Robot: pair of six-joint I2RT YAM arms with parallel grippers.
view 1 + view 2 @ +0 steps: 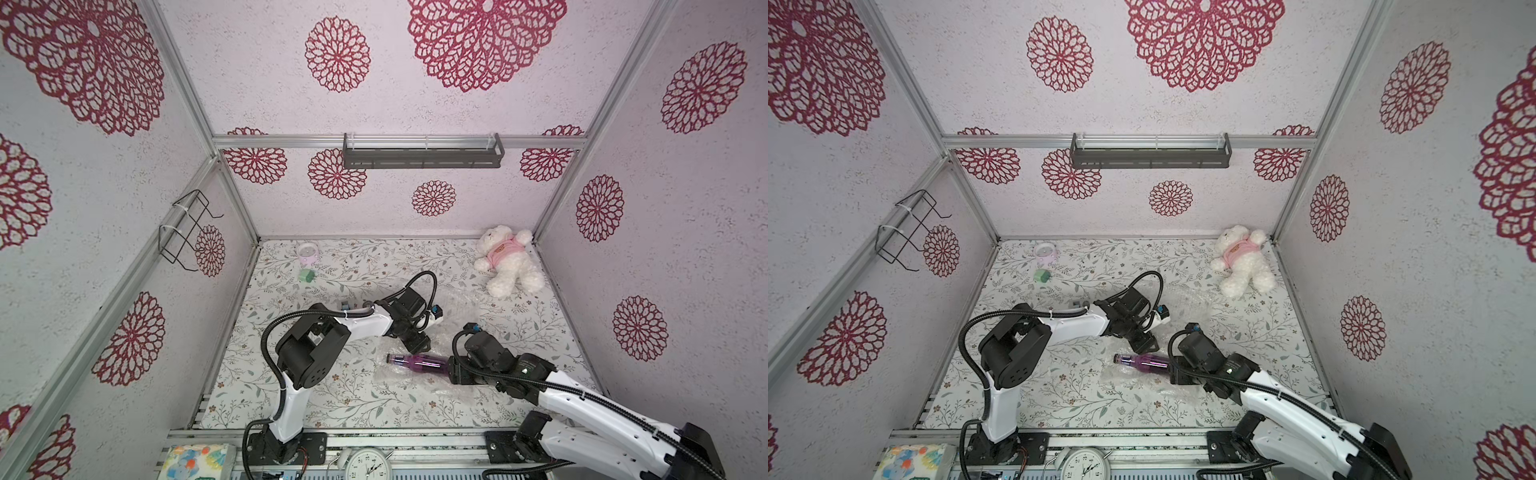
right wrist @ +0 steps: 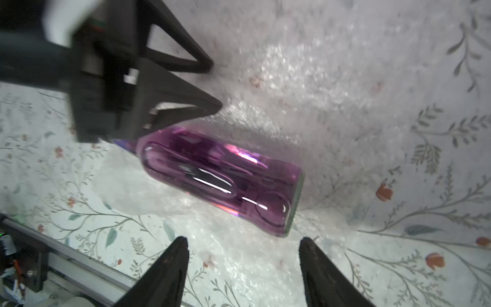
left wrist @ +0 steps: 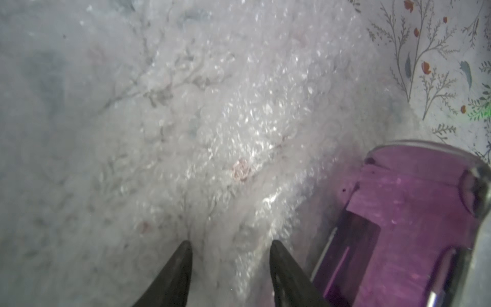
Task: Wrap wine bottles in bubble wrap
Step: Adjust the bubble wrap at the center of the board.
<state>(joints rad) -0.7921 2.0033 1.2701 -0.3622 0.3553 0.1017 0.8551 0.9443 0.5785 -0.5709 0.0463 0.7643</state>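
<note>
**Bottle on the sheet, wrapping hardly begun**

The wine bottle lies bare on its side on the bubble wrap. The wrap is spread loose and crinkled on the counter, and no fold of it covers the glass. The left end effector has its jaws parted, tips at the sheet just on the far side of the bottle's shoulder, with nothing visibly clamped between them. The right end effector is wide open and empty at the bottle's base, which sits just ahead of its fingertips, not between them. As I judge it, only the placing is done. Lifting an edge over the bottle, rolling it up and closing the ends are all left to do.
</note>
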